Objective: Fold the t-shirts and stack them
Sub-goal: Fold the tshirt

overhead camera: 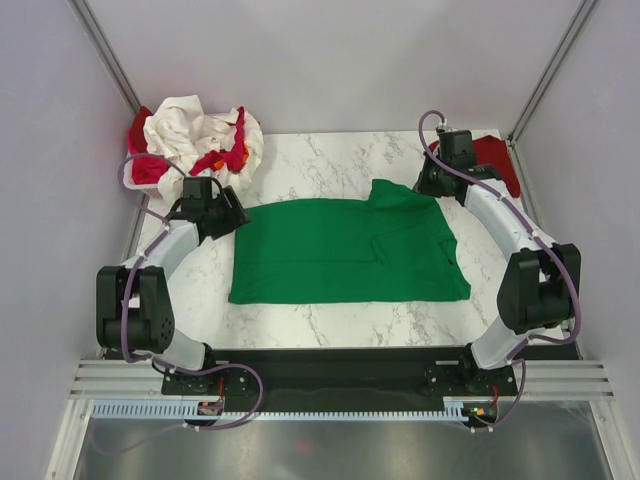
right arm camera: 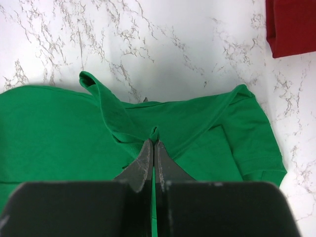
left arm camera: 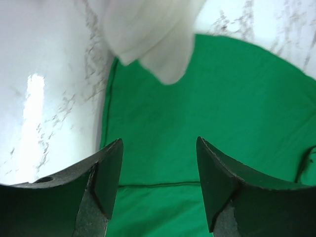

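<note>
A bright green t-shirt (overhead camera: 345, 250) lies spread on the marble table, its far right part folded over. My right gripper (overhead camera: 428, 185) is shut on a pinch of its cloth near the far right edge; the right wrist view shows the closed jaws (right arm camera: 154, 141) holding a raised fold of the green shirt (right arm camera: 59, 128). My left gripper (overhead camera: 235, 215) is open and empty just above the shirt's far left corner (left arm camera: 217, 98), jaws apart (left arm camera: 159, 148). A dark red shirt (overhead camera: 497, 160) lies folded at the back right. Cream-white and pinkish red shirts (overhead camera: 195, 135) lie crumpled at the back left.
The cream-white cloth (left arm camera: 153, 34) hangs just beyond my left fingers. The dark red shirt (right arm camera: 291, 24) sits right of and beyond my right gripper. Grey walls close in the table (overhead camera: 330, 160) on both sides and at the back.
</note>
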Action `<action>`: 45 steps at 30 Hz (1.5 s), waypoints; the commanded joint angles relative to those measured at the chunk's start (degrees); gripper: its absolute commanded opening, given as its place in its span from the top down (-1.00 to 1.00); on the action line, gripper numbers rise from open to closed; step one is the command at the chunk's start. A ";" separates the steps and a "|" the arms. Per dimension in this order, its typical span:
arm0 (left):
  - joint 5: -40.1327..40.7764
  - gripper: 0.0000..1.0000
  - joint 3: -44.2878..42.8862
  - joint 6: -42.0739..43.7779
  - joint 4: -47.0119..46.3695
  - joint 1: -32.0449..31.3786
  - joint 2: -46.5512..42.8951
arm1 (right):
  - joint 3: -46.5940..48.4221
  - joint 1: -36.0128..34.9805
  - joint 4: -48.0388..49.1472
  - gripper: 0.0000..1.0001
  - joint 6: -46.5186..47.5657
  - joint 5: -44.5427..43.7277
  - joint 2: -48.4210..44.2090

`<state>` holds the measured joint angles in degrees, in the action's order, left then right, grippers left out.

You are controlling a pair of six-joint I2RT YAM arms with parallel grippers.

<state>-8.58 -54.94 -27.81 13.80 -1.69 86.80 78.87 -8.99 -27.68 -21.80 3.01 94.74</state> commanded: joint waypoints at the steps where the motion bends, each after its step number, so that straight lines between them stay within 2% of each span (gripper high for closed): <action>1: 5.85 -0.37 1.50 -0.14 -0.62 -0.24 -2.26 | -0.47 0.12 1.23 1.00 0.97 0.33 -2.54; 7: 5.86 -0.33 -4.28 -0.49 -0.71 -0.24 4.77 | -1.61 0.03 -1.05 1.00 0.62 -2.21 -4.21; 12: 5.67 -0.28 -7.73 -0.22 -1.41 -0.24 8.99 | -6.88 0.12 -1.76 1.00 0.36 -0.46 -12.28; 24: 6.56 -0.22 -8.35 -0.66 -3.87 -0.24 6.36 | -27.53 -2.43 -2.47 1.00 -6.41 -1.33 -31.53; 27: 7.17 -0.20 -5.81 -0.93 -4.13 -0.41 4.61 | -34.02 -2.43 -3.34 1.00 -9.22 -4.05 -36.19; 32: 8.40 -0.17 -2.19 -1.28 -6.15 -0.94 2.58 | -40.45 -2.43 -5.36 1.00 -18.09 -13.96 -45.16; 34: 8.49 -0.16 -2.10 -1.28 -6.24 -1.03 3.19 | -42.82 -2.43 -4.93 1.00 -19.15 -14.69 -47.00; 40: 7.70 -0.13 -4.03 -0.14 -8.00 -2.87 5.99 | -46.09 -2.52 -2.29 1.00 -18.72 -11.45 -41.32; 45: 5.77 -0.13 -10.26 2.32 -8.00 -4.89 11.62 | -46.79 -2.43 0.96 1.00 -17.58 -8.54 -39.37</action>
<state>-1.91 -60.53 -27.75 8.51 -5.34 95.55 31.92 -11.42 -30.61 -39.27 -6.83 55.31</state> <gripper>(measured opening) 0.568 0.010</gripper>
